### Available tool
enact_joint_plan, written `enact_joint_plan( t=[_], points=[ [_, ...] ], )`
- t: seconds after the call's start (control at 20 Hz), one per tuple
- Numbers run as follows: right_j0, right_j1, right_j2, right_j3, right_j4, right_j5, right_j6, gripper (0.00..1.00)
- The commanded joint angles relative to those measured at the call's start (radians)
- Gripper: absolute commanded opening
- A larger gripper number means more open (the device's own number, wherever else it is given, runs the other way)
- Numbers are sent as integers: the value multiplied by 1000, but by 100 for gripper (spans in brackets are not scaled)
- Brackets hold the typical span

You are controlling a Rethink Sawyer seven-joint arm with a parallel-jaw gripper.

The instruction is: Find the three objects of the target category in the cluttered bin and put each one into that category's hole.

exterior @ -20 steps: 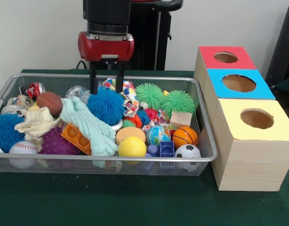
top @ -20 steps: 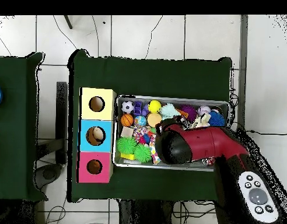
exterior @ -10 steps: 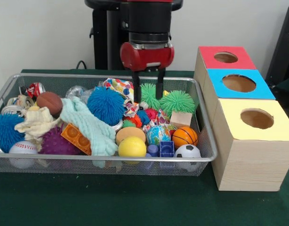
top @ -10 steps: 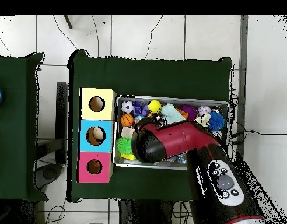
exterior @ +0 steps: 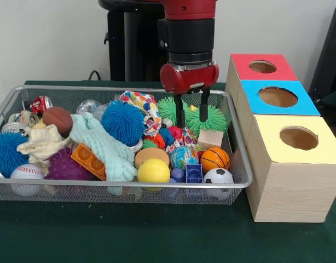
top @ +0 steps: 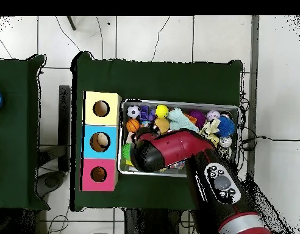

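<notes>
— Where does my tool [exterior: 192,113] have room?
— Hardly any: its spread fingers hang among the green spiky balls [exterior: 206,118], with the wooden cube [exterior: 210,138] just below and the wire bin [exterior: 240,143] wall close by.
— And outside it?
— The three holes in the box [exterior: 288,159] lie open above; the green surface [exterior: 129,233] in front is bare.

Wire-mesh metal bin [exterior: 233,159], pale wood-grain boxes [exterior: 291,192], matt green cloth table [exterior: 129,235], spiky rubbery balls [exterior: 207,118].
</notes>
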Motion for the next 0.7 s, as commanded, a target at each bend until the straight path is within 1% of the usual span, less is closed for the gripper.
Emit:
enact_joint_plan(
  t=[0.05, 0.15, 0.2, 0.3, 0.4, 0.55, 0.7],
  points=[
    [21, 63, -58, 70, 67, 49, 181, 100],
    [16, 65, -61, 84, 109, 90, 184, 100],
    [7, 67, -53, 100, 132, 114, 175, 100],
    [-28, 77, -11, 145, 193, 177, 142, 100],
    [-32, 85, -2, 155, 217, 194, 126, 100],
    [-33, 104, 0, 161, 236, 173, 118, 100],
    [-29, 136, -5, 147, 241, 144, 114, 100]
  ],
)
